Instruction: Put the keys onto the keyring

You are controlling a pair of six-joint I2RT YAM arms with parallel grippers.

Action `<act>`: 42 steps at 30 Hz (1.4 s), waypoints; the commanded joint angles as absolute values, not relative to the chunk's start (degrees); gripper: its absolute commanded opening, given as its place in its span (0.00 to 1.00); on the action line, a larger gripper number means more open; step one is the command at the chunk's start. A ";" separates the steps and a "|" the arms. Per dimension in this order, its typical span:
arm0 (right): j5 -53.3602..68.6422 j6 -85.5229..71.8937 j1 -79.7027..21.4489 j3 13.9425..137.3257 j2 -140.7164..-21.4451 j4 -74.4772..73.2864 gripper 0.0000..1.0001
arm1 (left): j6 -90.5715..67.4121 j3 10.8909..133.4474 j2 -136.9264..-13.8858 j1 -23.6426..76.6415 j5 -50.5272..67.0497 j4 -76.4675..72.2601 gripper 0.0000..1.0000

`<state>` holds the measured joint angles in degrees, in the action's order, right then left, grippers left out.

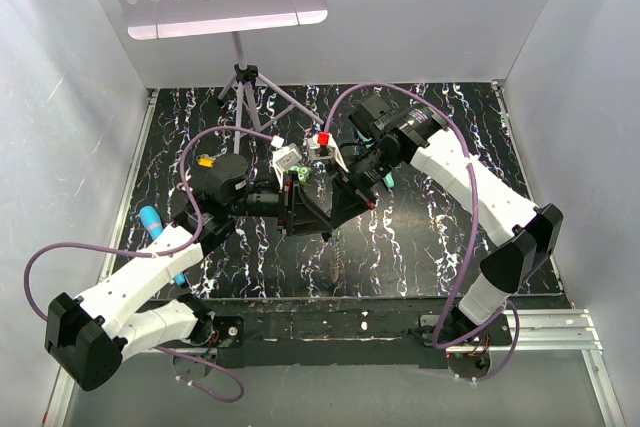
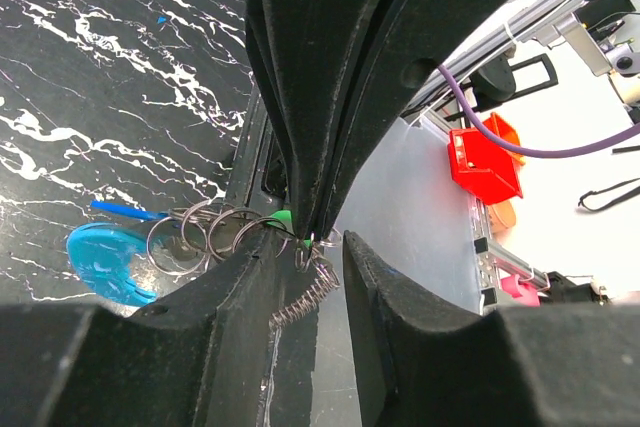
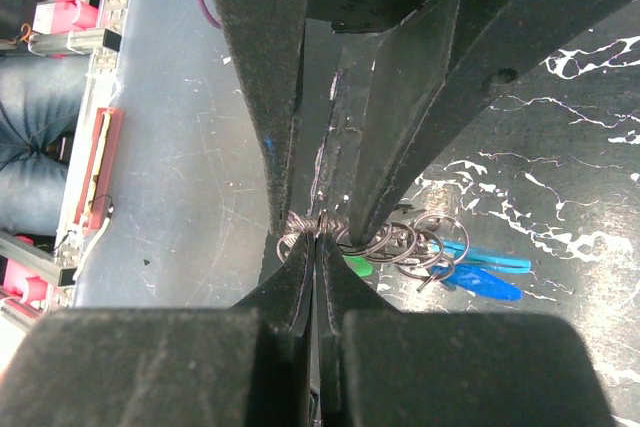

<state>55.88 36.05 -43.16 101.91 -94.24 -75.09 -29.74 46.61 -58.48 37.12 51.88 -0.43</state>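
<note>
**Top external view:** The left claw (image 1: 288, 197) and the right claw (image 1: 325, 192) are met tip to tip above the middle of the table (image 1: 430, 247). Neither is nearer to the work.

**Left wrist view:** The keyring (image 2: 305, 292) is pinched by the pressed-together right claw. Its chain hangs lengthwise along the gap between the spread left fingers (image 2: 230, 317). One green key (image 2: 285, 217), about four wire rings (image 2: 195, 237) and two blue keys (image 2: 105, 262) are set off to the left of that gap.

**Right wrist view:** The same cluster is set off to the right of the pinch. No yellow-orange key is seen.
</note>
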 commanded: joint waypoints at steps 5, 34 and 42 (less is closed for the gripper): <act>59.06 35.42 -43.33 104.50 -94.31 -74.97 0.01 | -28.74 48.51 -58.71 37.53 51.86 -0.35 0.24; 58.62 32.08 -42.98 104.68 -93.25 -72.60 0.15 | -32.51 43.69 -51.51 37.53 44.74 -6.85 0.00; 59.41 31.03 -40.35 107.14 -92.11 -72.95 0.37 | -37.87 39.21 -48.78 37.62 41.49 -15.98 0.00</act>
<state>58.11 31.64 -42.04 103.85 -94.21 -73.52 -34.02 40.77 -51.27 37.34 43.83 -7.03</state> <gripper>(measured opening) 0.342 0.019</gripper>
